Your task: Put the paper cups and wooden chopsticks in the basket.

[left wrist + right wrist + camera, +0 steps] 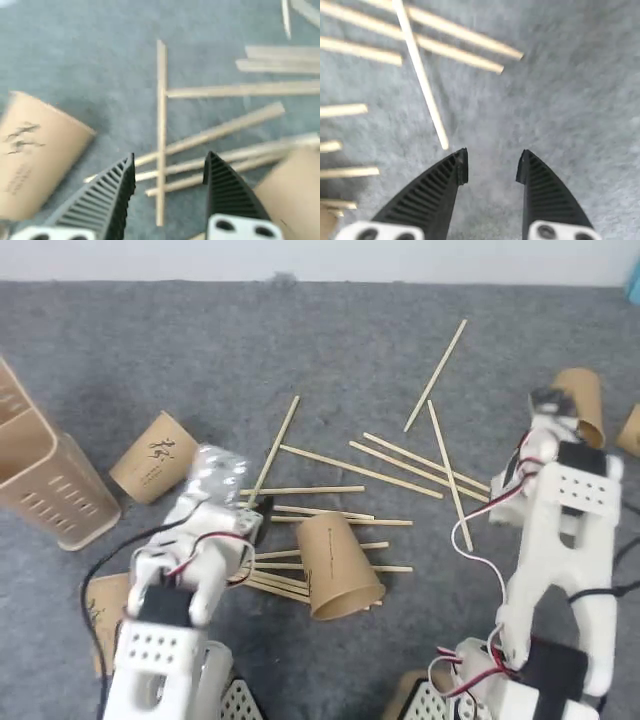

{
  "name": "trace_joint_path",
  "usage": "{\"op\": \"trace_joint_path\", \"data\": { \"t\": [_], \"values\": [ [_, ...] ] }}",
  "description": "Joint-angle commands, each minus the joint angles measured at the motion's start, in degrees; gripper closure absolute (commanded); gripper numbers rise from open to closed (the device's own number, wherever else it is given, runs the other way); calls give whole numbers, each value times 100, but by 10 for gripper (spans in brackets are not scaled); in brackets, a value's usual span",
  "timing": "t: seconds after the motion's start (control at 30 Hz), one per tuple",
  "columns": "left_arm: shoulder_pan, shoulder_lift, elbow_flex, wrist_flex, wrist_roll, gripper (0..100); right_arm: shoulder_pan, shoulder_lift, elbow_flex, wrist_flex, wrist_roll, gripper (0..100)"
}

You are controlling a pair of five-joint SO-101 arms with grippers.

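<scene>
Left gripper [170, 156] gapes over pale, thin wooden chopsticks [161, 100]; right gripper [494, 151] gapes too.

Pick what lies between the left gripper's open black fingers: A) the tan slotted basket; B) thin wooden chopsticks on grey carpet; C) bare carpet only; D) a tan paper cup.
B: the left gripper is open, and crossed thin wooden chopsticks show in the gap between its fingers.

White arms [565, 540], black ribbed pincers [493, 151]
</scene>
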Motion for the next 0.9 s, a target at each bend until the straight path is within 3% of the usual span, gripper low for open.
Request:
{"op": "trace_joint_path", "data": {
  "t": [0.0,0.37,0.7,0.87],
  "values": [
    [-448,-1292,145,237,668,787,13,-198,-862,57,-431,820],
    [-343,-457,66,-193,818,787,-664,2932,-3789,268,-1424,818],
    [-642,2286,-945,-1090,844,783,-927,6255,-8053,418,-1802,818],
    [-659,3613,-1675,-1108,844,783,-1165,7618,-9890,611,-1767,818]
  ]
}}
